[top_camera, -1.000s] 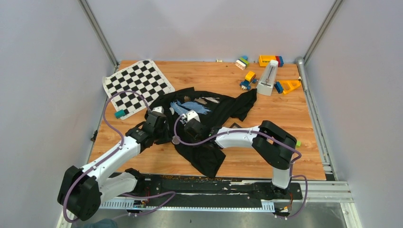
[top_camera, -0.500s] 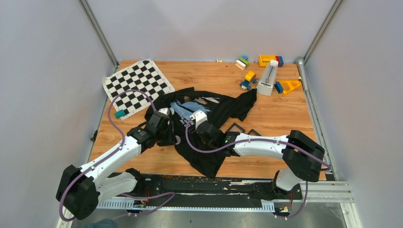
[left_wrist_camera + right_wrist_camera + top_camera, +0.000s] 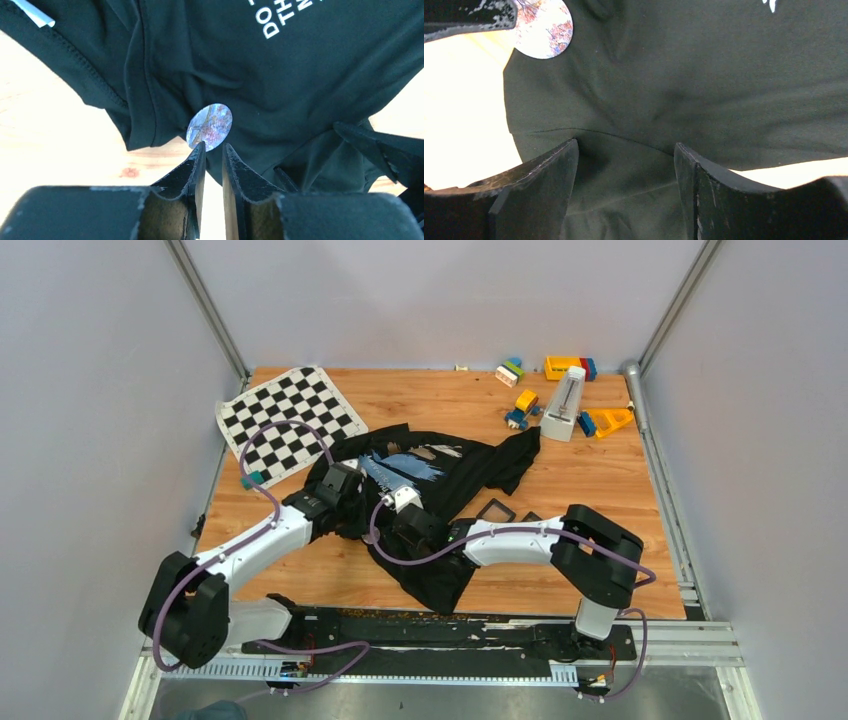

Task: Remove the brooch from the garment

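Observation:
The black garment (image 3: 470, 465) lies crumpled mid-table, its blue and white print (image 3: 405, 465) facing up. In the left wrist view the brooch (image 3: 209, 127), a small oval silvery piece, sits on the garment (image 3: 300, 75) near its hem. My left gripper (image 3: 212, 145) has its tips at the brooch's lower edge, jaws a narrow gap apart, with bare wood showing between them. My right gripper (image 3: 625, 145) stands wide open over the black cloth (image 3: 704, 90), which lies loose between its fingers. The brooch (image 3: 546, 30) also shows at the right wrist view's upper left, under a left fingertip (image 3: 469, 15).
A black-and-white chequered mat (image 3: 290, 415) lies at the back left, with a small teal block (image 3: 250, 480) beside it. Two small square black trays (image 3: 495, 510) (image 3: 533, 518) sit right of the garment. Toy blocks and a white metronome (image 3: 565, 405) stand at the back right.
My right gripper has opened and let go of the cloth, and its arm has shifted. My left gripper has narrowed its jaws and moved in closer to the brooch.

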Available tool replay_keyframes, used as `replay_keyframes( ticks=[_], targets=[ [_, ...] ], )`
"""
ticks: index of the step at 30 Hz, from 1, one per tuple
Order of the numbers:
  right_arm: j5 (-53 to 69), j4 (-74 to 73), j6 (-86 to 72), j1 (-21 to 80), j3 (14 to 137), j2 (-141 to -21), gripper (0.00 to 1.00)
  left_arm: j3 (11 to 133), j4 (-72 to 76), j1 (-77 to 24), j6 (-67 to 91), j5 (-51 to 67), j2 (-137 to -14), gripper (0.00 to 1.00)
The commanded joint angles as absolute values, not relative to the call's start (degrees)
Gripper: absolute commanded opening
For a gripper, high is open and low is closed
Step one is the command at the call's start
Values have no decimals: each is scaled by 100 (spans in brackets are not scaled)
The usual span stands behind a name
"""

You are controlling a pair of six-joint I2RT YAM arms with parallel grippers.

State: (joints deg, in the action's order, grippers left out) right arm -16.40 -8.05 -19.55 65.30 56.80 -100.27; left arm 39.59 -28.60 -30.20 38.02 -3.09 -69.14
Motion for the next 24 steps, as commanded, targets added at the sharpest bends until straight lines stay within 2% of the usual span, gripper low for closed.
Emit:
replay_keyframes(
  ticks=[1,3,8,11,17,21,24],
  targets=[
    [-1606,-940,-1978,6577,5974,-10190,69,4113,-2428,-2841,3654,-112,-7211,25],
    [-1565,-974,-1972,6579,6019,-10247,62,4068,-2358,-2760,3642,-120,-7322,25],
    [-1605,-1140,-1961,6575,6120,-10285,27,3975,-2322,-2669,3557,-375,-7585,24],
    [-1578,-1084,-1976,6574,6101,-10172,2,3964,-2236,-2654,3507,-363,-7868,24],
    [-1845,-959,-2013,6574,6008,-9746,0,4098,-2453,-2644,3446,-517,-8001,20],
    [-1725,-429,-1864,6575,5595,-9139,0,4098,-2846,-2645,3450,-812,-7459,22],
    [-1293,110,-1676,6574,5205,-8702,0,4141,-3132,-2662,3426,-575,-6941,26]
  ],
)
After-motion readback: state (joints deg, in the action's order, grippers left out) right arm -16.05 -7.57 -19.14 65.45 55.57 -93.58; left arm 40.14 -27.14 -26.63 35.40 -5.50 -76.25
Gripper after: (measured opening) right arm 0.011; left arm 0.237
